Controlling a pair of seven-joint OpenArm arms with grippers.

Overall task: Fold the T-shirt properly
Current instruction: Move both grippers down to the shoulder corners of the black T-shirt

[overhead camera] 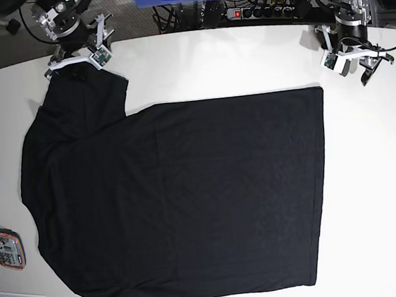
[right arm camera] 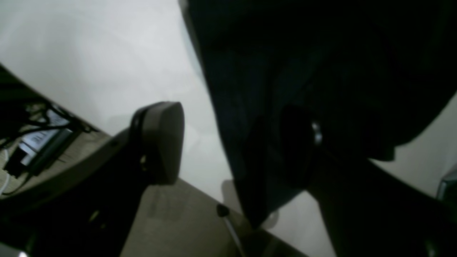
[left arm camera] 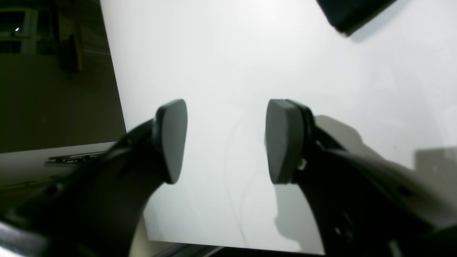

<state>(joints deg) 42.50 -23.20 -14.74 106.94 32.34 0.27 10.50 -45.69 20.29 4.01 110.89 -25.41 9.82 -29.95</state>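
The T-shirt [overhead camera: 182, 200] lies flat, its sleeve corner just under the right gripper [overhead camera: 78, 56], which is nearer; both it and the left gripper [overhead camera: 354, 61] stand open, holding nothing

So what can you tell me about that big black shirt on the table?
The T-shirt is plain black, soft-looking matte cloth with short sleeves and no print showing. It lies spread flat on the white table, turned sideways: sleeves and shoulders toward the base view's left, straight hem on its right. One sleeve points to the far edge, the other to the near edge. The right gripper sits over the far sleeve, fingers apart, gripping nothing. The left gripper hangs open, away from the shirt.
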